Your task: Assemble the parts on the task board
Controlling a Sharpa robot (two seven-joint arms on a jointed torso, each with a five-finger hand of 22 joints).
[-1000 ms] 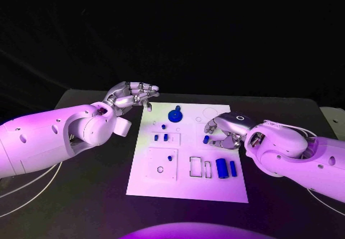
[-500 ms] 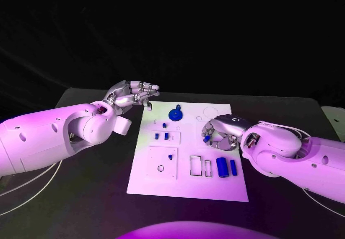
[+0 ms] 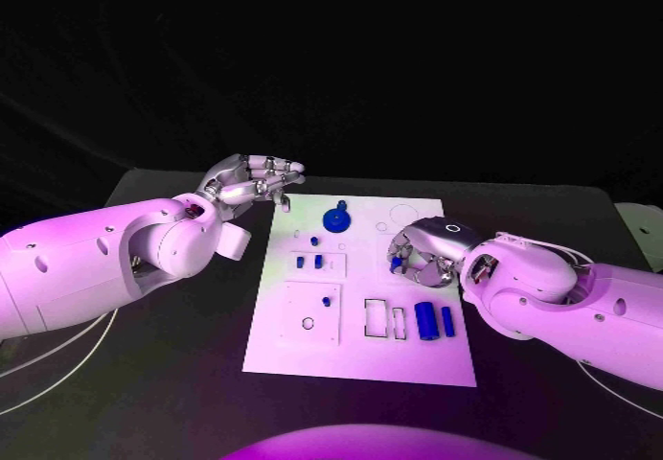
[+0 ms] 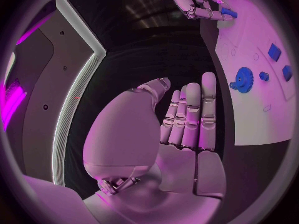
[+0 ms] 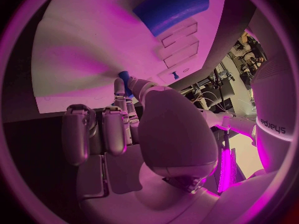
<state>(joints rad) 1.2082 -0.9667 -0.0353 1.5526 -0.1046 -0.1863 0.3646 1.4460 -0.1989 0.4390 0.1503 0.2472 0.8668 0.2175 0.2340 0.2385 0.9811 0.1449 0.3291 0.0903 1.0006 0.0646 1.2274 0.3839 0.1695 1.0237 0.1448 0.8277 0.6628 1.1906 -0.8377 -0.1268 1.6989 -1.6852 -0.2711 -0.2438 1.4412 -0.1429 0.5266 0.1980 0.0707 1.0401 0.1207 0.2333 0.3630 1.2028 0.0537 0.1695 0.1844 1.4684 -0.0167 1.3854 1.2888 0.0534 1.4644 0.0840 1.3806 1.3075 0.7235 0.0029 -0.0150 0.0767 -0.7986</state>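
Writing: the word "sharpa" is read, upside down, on the right arm in the right wrist view; no writing can be made out on the board.
Board: the white task board point(image 3: 362, 335) lies flat in the middle of the black surface point(image 3: 166, 402), between the two arms.
Parts: a blue gear point(image 3: 336, 222) with a small knob just beyond it is seen at the far end of the board; two small blue pieces point(image 3: 309, 261) stand in a square outline below it, a tiny one point(image 3: 326, 301) in the next square; two long blue blocks point(image 3: 435, 322) lie side by side at the near right, just beside two empty rectangular slots point(image 3: 384, 321).
Right hand: the right hand point(image 3: 425, 254) is held over the board's right edge; a small blue part point(image 3: 398, 261) is pinched at the tips of its fingers point(image 5: 121, 92), the other fingers curled.
Left hand: the left hand point(image 3: 253, 182) is held off the board's far left corner, nothing in it; its fingers point(image 4: 187, 109) are kept straight and close together beside the thumb.
In the way: the board's right edge is partly covered by the right hand.
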